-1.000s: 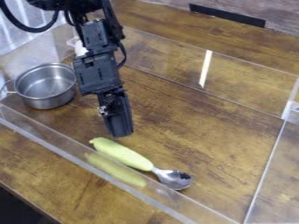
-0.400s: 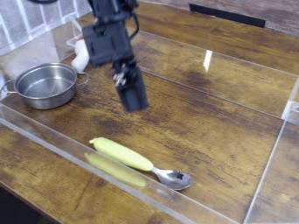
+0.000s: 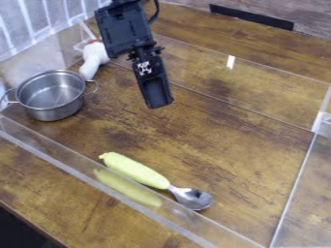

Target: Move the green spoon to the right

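Camera: green spoon [image 3: 149, 179] lies well below gripper [image 3: 157, 95].

The spoon [image 3: 153, 180] lies on the surface [image 3: 246, 145] near the front. The pot [image 3: 49, 94] sits far left, behind it. The end effector [image 3: 157, 95] hangs between them, farther back.

A robot test bench got up as a kitchen. A dark, worn wooden counter [image 3: 246, 116] fills the frame, fenced by a low clear acrylic wall [image 3: 77, 163] along its lower and right edges. At the left stands a small round stainless-steel pot [image 3: 49, 94]; white tiling [image 3: 37, 19] shows in the upper left corner. A black robot arm [image 3: 130, 39] reaches in from the top.
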Robot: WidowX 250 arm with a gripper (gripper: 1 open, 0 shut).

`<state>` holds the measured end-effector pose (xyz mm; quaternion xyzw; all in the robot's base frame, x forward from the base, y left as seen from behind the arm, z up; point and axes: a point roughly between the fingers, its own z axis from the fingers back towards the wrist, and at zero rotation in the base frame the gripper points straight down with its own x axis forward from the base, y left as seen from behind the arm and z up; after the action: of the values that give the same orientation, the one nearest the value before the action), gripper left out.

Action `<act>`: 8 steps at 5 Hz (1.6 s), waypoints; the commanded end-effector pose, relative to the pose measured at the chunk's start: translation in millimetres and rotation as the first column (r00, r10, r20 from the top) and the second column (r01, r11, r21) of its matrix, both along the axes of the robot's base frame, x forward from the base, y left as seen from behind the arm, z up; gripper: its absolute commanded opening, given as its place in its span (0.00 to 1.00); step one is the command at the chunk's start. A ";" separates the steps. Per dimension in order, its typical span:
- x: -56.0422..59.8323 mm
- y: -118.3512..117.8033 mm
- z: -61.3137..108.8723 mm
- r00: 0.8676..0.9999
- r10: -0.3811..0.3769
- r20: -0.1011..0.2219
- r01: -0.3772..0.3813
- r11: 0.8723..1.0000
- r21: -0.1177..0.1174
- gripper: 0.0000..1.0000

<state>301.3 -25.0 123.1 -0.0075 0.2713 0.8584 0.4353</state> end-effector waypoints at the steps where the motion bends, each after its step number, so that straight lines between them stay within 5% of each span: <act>1: -10.1 -3.2 11.6 0.998 0.012 0.064 -0.013 1.000 0.014 1.00; 3: -17.1 -11.3 -12.7 0.996 0.034 0.080 -0.037 0.999 0.038 1.00; 5: -18.9 -10.4 -35.4 0.993 -0.092 0.079 0.088 0.995 0.050 1.00; 8: -14.7 -7.7 -50.3 0.997 0.026 0.074 -0.029 0.998 0.048 1.00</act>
<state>283.5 -31.0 63.6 -0.0188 0.2408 0.8686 0.4326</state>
